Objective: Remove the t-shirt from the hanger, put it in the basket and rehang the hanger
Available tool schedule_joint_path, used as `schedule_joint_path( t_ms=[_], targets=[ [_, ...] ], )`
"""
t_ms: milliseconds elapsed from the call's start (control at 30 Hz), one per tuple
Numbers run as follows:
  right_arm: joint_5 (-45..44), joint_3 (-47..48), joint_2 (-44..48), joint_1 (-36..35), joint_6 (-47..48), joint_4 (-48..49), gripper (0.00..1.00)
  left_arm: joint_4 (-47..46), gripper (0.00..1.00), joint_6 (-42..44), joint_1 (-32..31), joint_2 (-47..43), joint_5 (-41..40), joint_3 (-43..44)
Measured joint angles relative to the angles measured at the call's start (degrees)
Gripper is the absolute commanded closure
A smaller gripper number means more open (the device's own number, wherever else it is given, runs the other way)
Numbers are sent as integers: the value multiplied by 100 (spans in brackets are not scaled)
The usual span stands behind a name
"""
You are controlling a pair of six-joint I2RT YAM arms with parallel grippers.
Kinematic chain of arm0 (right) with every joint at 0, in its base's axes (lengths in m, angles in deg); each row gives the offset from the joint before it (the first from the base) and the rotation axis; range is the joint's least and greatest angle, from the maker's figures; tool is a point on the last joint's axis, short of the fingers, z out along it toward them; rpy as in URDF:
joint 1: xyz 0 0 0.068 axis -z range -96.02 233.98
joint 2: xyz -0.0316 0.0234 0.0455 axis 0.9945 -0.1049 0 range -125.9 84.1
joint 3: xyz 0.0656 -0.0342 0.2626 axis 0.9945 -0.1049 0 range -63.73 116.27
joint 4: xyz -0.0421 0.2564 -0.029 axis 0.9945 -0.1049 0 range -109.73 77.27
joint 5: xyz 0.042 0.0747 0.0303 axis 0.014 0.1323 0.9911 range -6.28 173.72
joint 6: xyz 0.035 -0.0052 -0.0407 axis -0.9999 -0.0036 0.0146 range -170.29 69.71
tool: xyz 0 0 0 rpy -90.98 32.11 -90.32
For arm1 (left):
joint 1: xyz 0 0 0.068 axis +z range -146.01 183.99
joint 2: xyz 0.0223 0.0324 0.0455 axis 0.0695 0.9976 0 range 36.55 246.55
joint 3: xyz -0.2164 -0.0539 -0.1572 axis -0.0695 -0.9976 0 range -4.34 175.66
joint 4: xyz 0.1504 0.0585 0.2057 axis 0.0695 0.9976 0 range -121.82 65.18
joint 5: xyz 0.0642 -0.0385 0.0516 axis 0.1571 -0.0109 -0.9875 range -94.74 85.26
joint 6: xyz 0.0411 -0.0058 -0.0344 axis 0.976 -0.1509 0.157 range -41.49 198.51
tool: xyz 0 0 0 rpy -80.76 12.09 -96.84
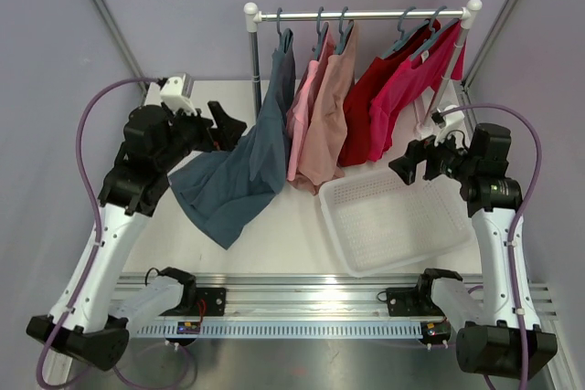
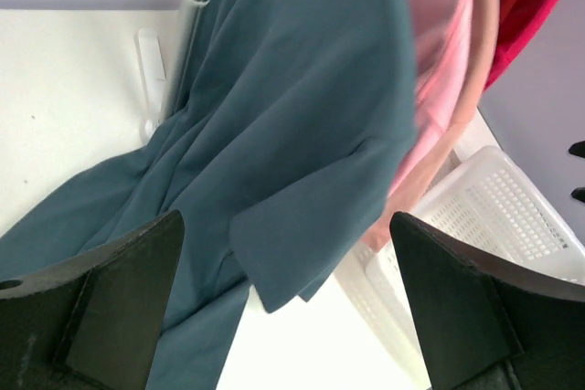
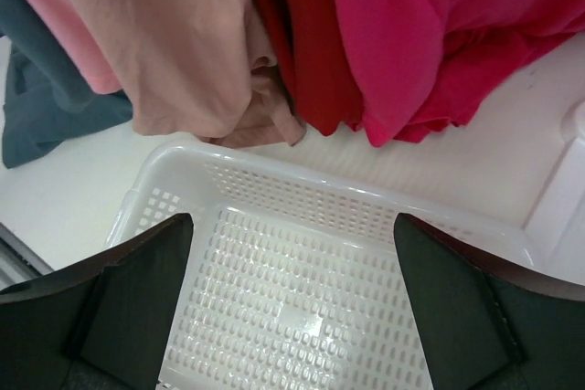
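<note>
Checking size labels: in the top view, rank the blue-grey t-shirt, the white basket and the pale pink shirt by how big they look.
1. blue-grey t-shirt and white basket: too alike in spread to rank.
2. pale pink shirt: clearly smallest, a narrow strip partly hidden by its neighbours.

**T-shirt and hanger: current state**

The t-shirt is slate-blue, short-sleeved and creased. Its upper part hangs from the leftmost hanger, a blue-grey unit hooked over the rail. The body slants down and to the left. The hem and one sleeve lie spread on the white surface. The collar appears still seated on the hanger, but this is not clearly visible.
</note>
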Motion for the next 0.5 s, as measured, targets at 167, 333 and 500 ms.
schedule_joint_path(
  t_ms=[167,333,500],
  targets=[
    [389,-315,74,0,55,103,1,332,2,52,-422,1003,-579,1460],
    [544,-522,129,0,46,221,1,389,6,190,-798,1926,-1158,2586],
    [662,-636,201,0,37,356,1,485,12,437,-1130,2962,-1604,3541]
  ],
)
